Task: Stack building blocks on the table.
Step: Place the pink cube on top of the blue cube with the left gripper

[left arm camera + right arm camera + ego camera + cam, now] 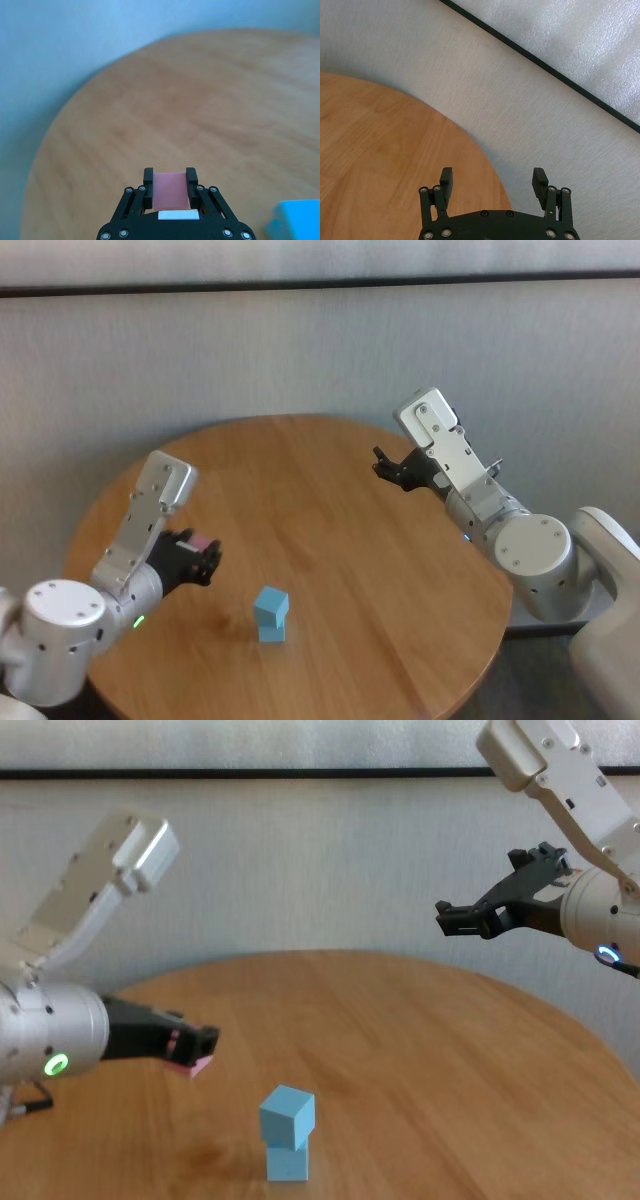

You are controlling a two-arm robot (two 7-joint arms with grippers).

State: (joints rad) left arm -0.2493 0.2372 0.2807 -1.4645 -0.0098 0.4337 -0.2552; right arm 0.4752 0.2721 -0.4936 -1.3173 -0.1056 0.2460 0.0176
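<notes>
A small matte pink cube (170, 190) is pinched between the two black fingers of the left gripper (170, 187), held above the round light-brown wooden table (330, 530). Two small matte light blue cubes (287, 1133) are stacked near the front of the table, the top one turned a little. The pink cube is probably light and stiff, and is best held by two flat sides. The right gripper (493, 182) is parked over the far right edge, jaws spread wide and empty.

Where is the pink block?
The pink block is held in the shut left gripper, above the table's left side, left of the two stacked blue blocks.
</notes>
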